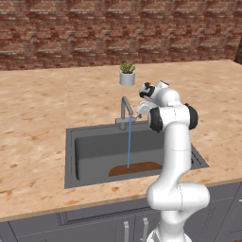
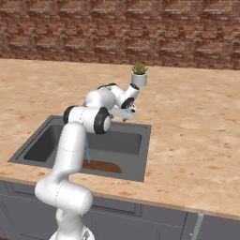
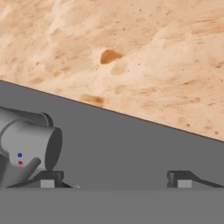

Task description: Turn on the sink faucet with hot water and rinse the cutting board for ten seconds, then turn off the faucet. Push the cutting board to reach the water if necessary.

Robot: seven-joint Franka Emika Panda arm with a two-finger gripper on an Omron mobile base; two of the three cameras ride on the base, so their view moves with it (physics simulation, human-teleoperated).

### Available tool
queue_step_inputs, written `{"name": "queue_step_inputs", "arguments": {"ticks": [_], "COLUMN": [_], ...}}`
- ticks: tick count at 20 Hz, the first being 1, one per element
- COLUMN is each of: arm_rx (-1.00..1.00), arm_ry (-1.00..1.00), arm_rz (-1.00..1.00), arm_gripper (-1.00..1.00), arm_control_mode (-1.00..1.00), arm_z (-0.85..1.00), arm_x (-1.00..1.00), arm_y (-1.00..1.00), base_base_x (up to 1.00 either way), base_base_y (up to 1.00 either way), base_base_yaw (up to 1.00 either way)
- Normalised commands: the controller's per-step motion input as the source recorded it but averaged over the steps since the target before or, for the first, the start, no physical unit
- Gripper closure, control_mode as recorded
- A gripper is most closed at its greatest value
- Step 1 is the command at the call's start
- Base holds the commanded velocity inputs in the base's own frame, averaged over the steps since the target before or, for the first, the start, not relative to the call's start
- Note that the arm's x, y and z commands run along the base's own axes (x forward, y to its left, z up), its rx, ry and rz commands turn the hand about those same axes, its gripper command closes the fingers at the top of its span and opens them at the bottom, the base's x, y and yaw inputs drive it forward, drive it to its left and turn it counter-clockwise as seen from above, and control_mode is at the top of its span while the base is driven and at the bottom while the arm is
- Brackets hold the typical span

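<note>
Now pincer (image 3: 116,179) wide apart, beside sink faucet (image 3: 28,146)

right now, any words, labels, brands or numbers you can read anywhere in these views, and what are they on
There are no words, brands or numbers to read.
The one sign: a blue dot above a red dot, with no lettering, on the sink faucet base in the hand view, likely cold and hot marks.
The plant pot, counter and brick wall bear no text.
</note>
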Motion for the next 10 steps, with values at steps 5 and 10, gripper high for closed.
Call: {"name": "queue_step_inputs", "arguments": {"ticks": [5, 10], "arm_rx": [0.00, 0.00], "arm_ry": [0.00, 0.00], "arm_rz": [0.00, 0.00], "arm_gripper": [-1.00, -1.00], "arm_control_mode": [-1.00, -1.00], "arm_z": [-0.10, 0.00], "arm_x": [-0.26, -0.03], "arm_y": [0.00, 0.13], "base_base_x": [0.00, 0.00], "base_base_y": [0.00, 0.00], "base_base_yaw": [0.00, 0.00]}}
